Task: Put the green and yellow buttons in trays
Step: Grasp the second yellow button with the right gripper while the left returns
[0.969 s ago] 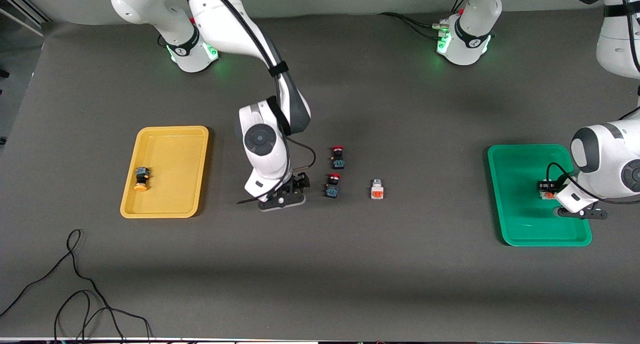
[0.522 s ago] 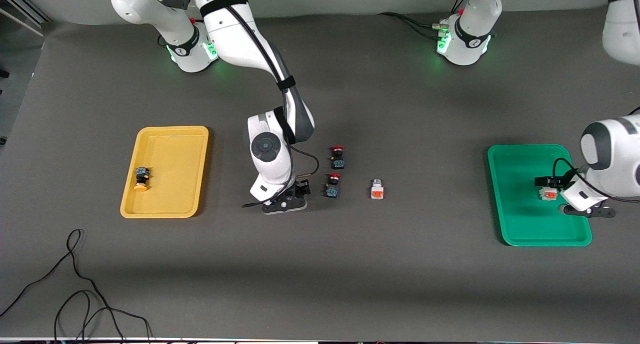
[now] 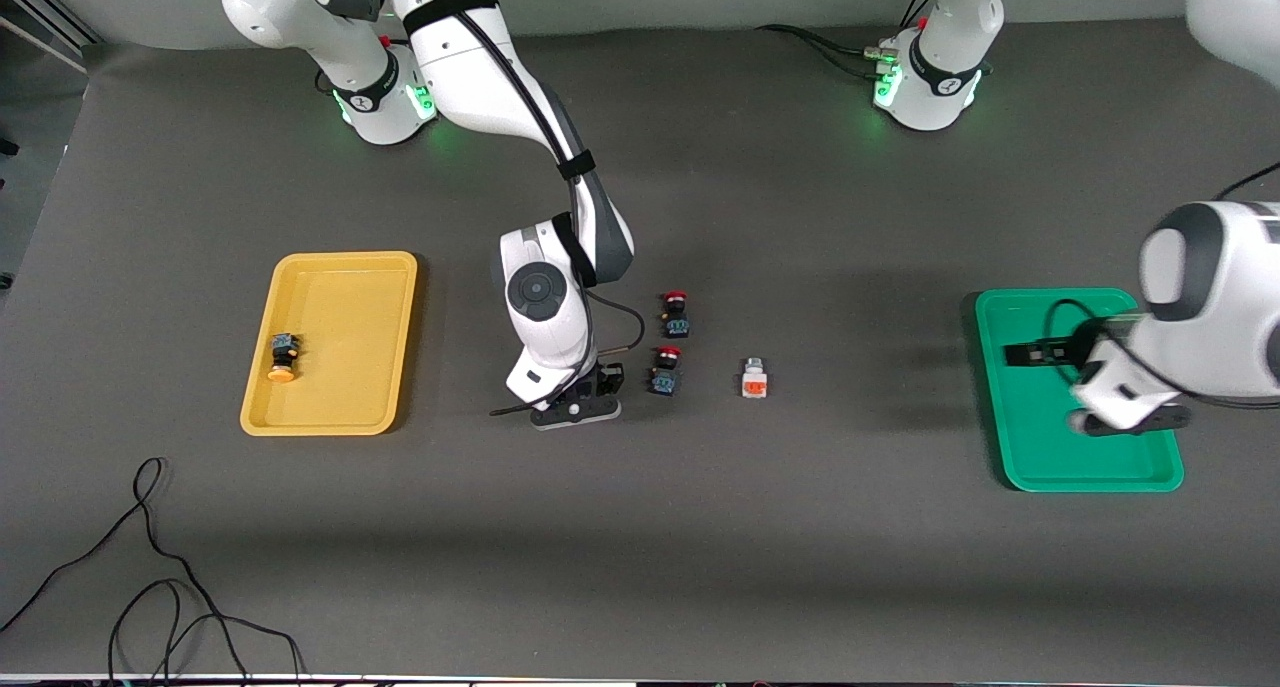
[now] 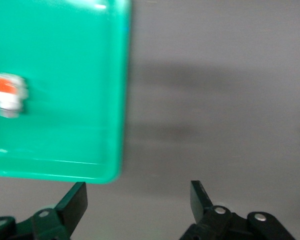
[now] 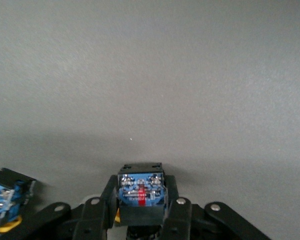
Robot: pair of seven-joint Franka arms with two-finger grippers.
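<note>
1. Yellow tray [image 3: 345, 267] sits at 9 o'clock on the table, with a yellow-capped button [image 3: 283, 357] lying in it near its 9 o'clock rim.
2. Green tray [image 3: 1030, 457] sits at 3 o'clock. The left wrist view shows a white-bodied button [image 4: 7, 92] with an orange face inside it.
3. Left gripper [image 4: 138, 192] is over the green tray's edge, fingers spread wide, holding nothing.
4. Right gripper [image 3: 585, 402] is low at table centre, clamped on a dark-bodied button [image 5: 141, 187]. Its blue terminal face shows, with a yellow sliver beneath.
5. Two red-capped switches [image 3: 676, 314] [image 3: 664, 370] lie just at 3 o'clock of the right gripper.
6. Second white button [image 3: 754, 379] lies on the table at 3 o'clock of the nearer red-capped switch.
</note>
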